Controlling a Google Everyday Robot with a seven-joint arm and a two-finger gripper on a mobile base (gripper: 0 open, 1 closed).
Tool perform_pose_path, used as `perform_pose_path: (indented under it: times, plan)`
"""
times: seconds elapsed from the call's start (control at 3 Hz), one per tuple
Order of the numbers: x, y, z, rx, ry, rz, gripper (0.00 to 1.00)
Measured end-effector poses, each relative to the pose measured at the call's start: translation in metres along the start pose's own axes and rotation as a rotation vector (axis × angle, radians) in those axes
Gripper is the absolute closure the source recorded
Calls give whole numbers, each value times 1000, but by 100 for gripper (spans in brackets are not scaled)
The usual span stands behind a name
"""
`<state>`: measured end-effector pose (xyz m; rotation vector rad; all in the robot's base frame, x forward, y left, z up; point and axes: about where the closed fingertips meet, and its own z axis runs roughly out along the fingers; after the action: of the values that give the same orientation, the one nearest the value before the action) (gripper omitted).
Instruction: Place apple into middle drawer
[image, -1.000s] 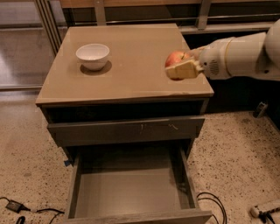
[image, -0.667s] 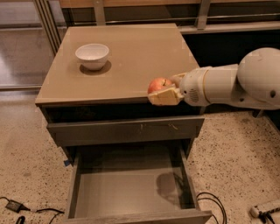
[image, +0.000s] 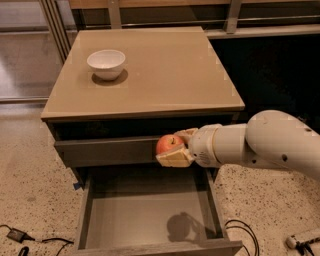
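The apple (image: 169, 143), red-orange with a yellowish patch, is held in my gripper (image: 176, 148), which is shut on it. A tan finger (image: 172, 159) shows under the apple and another above it. The white arm (image: 260, 145) reaches in from the right. The apple hangs in front of the cabinet, level with the closed drawer front, above the back part of the open middle drawer (image: 145, 220). That drawer is pulled out at the bottom, its grey floor bare, with the gripper's shadow (image: 182, 227) on it.
A white bowl (image: 106, 62) stands on the back left of the cabinet top (image: 170, 75). A closed drawer front (image: 105, 151) sits above the open drawer. Cables lie on the speckled floor at the left (image: 20, 236) and right (image: 242, 231).
The arm has carried the apple off the cabinet top's right side, down past the front edge, to a spot in front of the cabinet above the open drawer.
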<state>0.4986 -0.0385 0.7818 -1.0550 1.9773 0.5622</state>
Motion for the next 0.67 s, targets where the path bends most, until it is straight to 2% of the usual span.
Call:
perform_pose_path:
  times: [0.33,0.67]
  plan:
    - [40,6,43,6,-17,-10,100]
    - [40,6,43,5,-16,-10,100]
